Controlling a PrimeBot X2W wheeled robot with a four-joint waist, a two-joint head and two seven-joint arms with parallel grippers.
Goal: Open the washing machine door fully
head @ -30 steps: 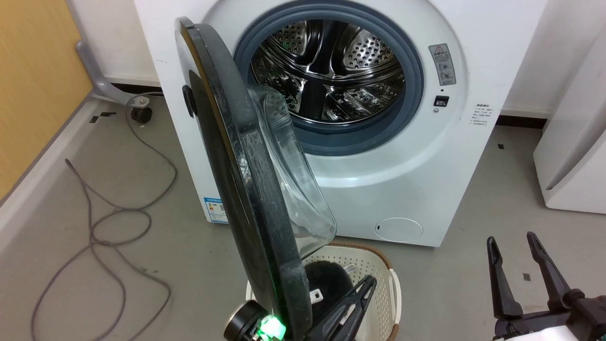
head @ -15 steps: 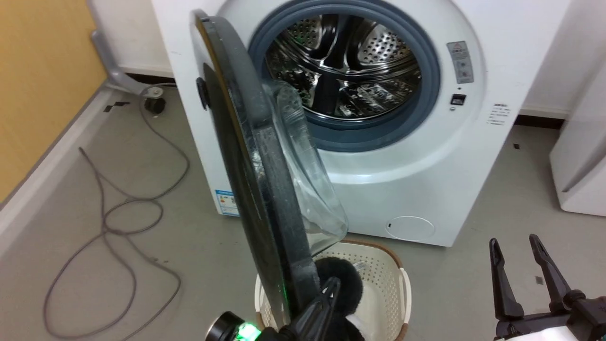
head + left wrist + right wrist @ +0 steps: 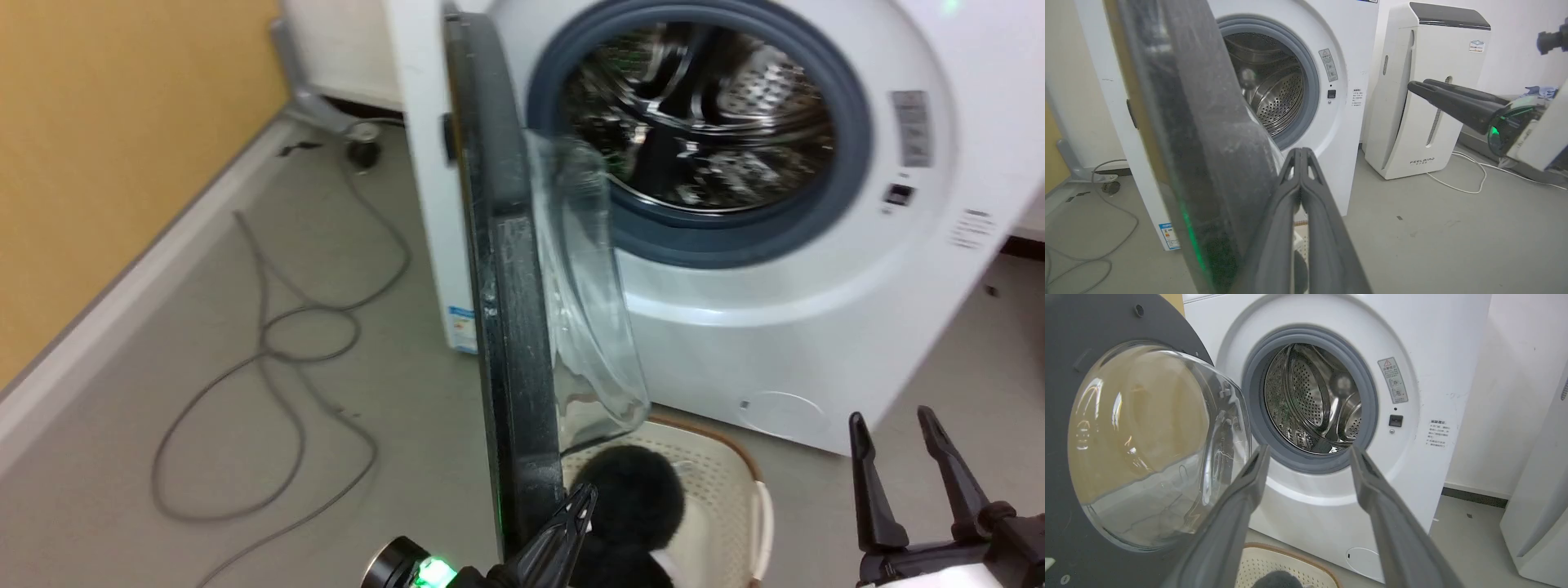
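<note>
Black-fingered, nudging washing machine door point(image 3: 506, 327), just left of closed, empty left gripper point(image 3: 586, 492), wider than before, still short of full swing; leaving right gripper point(image 3: 890, 416) spread, idle.

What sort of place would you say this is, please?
Probably a laundry corner in a lab or utility room: a front-loading washing machine, a perforated laundry basket before it, and loose cables on the grey floor.
</note>
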